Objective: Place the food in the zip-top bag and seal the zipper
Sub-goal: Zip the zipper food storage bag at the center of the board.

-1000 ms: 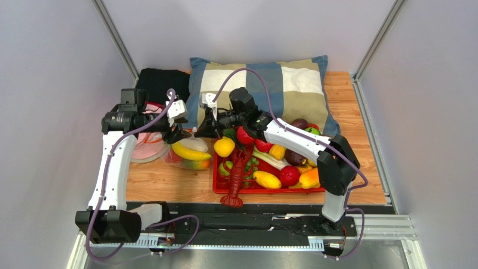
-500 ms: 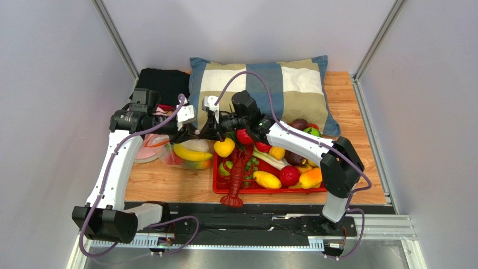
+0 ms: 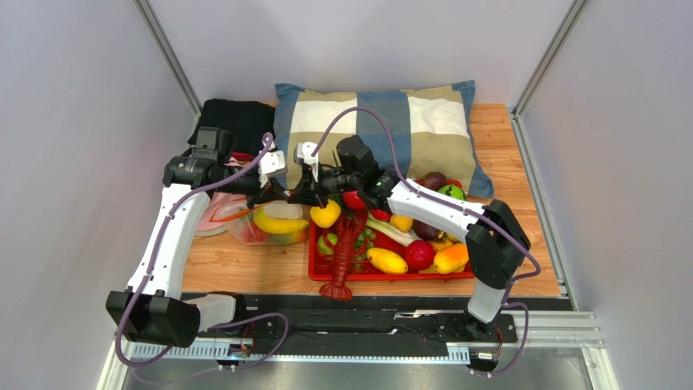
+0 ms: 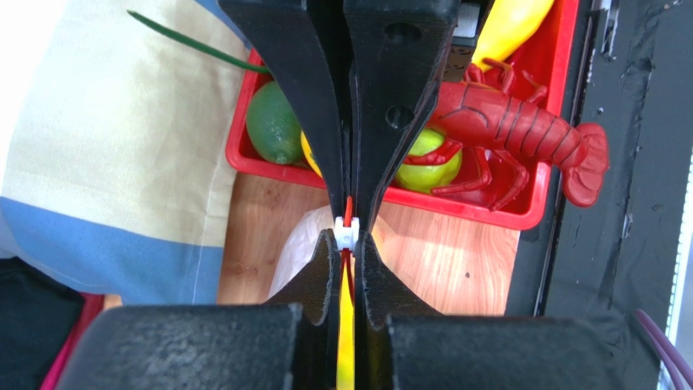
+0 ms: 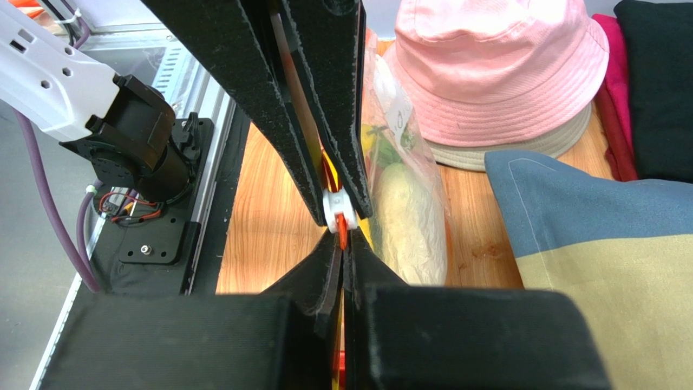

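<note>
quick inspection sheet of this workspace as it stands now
surface: wooden table, bare strip near the arms.
job's things: zip-top bag left of the red tray, banana inside; zipper pinched at the mouth; more food in the tray.
clutter: lobster overhanging the tray's front, pillow, pink hat, black cloth.
grippers: left gripper and right gripper shut on the zipper, tip to tip.
cables: purple cables looped over both arms.
surroundings: grey walls, metal frame posts.

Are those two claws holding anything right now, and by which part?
Yes. The left gripper and the right gripper both pinch the zip-top bag by its orange-red zipper, beside the white slider.
</note>
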